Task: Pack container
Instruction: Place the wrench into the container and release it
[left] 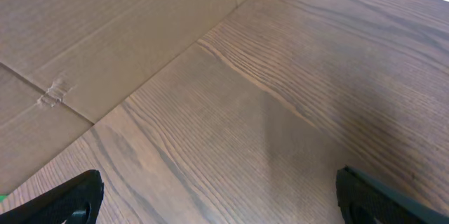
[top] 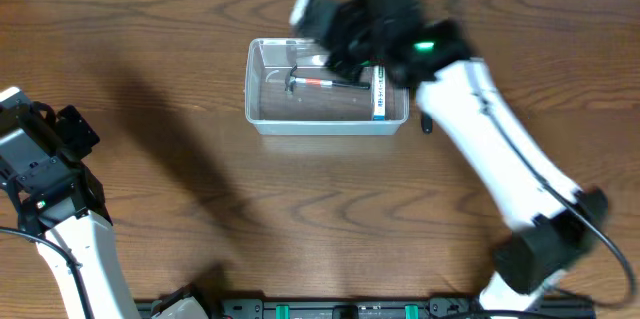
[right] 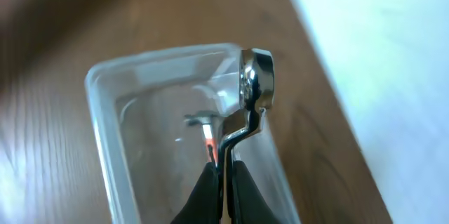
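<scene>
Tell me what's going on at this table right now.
The right arm is working at the clear container. Its jaws are shut on a chrome tool with a round head, held at one end of the bin. A small tool with an orange band and a blue-and-white box already lie inside. The left arm is off to the side, jaws open over the table, holding nothing.

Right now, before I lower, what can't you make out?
- Overhead: the blurred right arm covers the container's far right corner.
- Right wrist: the right gripper hides the metal tool's handle; the frame's bottom edge cuts off the container.
- Overhead: dark bit beside the container, too small to identify.
- Left wrist: left gripper open, container out of view.
</scene>
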Controlling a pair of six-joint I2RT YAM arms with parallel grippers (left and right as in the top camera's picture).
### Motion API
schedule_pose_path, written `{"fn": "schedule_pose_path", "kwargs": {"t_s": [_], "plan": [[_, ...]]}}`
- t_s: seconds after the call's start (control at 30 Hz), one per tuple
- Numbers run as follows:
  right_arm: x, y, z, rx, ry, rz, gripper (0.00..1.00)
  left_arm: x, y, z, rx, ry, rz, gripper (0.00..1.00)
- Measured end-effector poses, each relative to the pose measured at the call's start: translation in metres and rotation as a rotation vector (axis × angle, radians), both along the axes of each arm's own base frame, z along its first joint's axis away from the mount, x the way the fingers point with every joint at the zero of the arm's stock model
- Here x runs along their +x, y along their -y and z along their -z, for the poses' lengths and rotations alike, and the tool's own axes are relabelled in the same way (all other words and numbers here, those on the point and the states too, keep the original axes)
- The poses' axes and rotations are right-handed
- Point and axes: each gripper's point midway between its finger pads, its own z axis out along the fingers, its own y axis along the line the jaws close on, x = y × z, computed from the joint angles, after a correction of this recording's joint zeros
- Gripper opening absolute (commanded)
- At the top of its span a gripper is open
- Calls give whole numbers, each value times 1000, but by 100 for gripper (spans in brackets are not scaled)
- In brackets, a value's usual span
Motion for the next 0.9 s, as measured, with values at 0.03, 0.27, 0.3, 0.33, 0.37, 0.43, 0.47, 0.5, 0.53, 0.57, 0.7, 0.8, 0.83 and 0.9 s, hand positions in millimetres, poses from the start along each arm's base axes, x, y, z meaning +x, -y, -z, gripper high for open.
{"fn": "schedule_pose_path", "kwargs": {"t_s": [0.03, 0.27, 0.3, 0.33, 0.37, 0.43, 0.47, 0.5, 0.53, 0.57, 0.7, 0.8, 0.83, 0.9], "plan": [[-1, -7, 16, -37, -1, -48, 1, 0, 0, 0, 0, 0, 0, 98], [12, -19, 131, -249, -9, -272, 1, 0, 0, 0, 0, 0, 0, 98], [16, -18, 141, -262, -7, -281, 1, 0, 0, 0, 0, 0, 0, 98], [20, -16, 150, -273, -4, -288, 1, 0, 0, 0, 0, 0, 0, 98], [24, -13, 157, -281, -1, -291, 1, 0, 0, 0, 0, 0, 0, 98], [30, -11, 161, -283, 11, -293, 1, 0, 0, 0, 0, 0, 0, 98], [33, -11, 162, -281, 19, -292, 1, 0, 0, 0, 0, 0, 0, 98], [35, -10, 163, -280, 22, -292, 1, 0, 0, 0, 0, 0, 1, 98], [36, -8, 163, -278, 22, -293, 1, 0, 0, 0, 0, 0, 0, 98], [37, -7, 164, -278, 20, -291, 1, 0, 0, 0, 0, 0, 0, 98], [32, -4, 173, -283, -17, -298, 1, 0, 0, 0, 0, 0, 0, 98], [29, -4, 180, -284, -38, -305, 1, 0, 0, 0, 0, 0, 0, 98], [29, -4, 182, -285, -42, -306, 1, 0, 0, 0, 0, 0, 0, 98], [28, -4, 185, -286, -51, -308, 1, 0, 0, 0, 0, 0, 0, 98]]}}
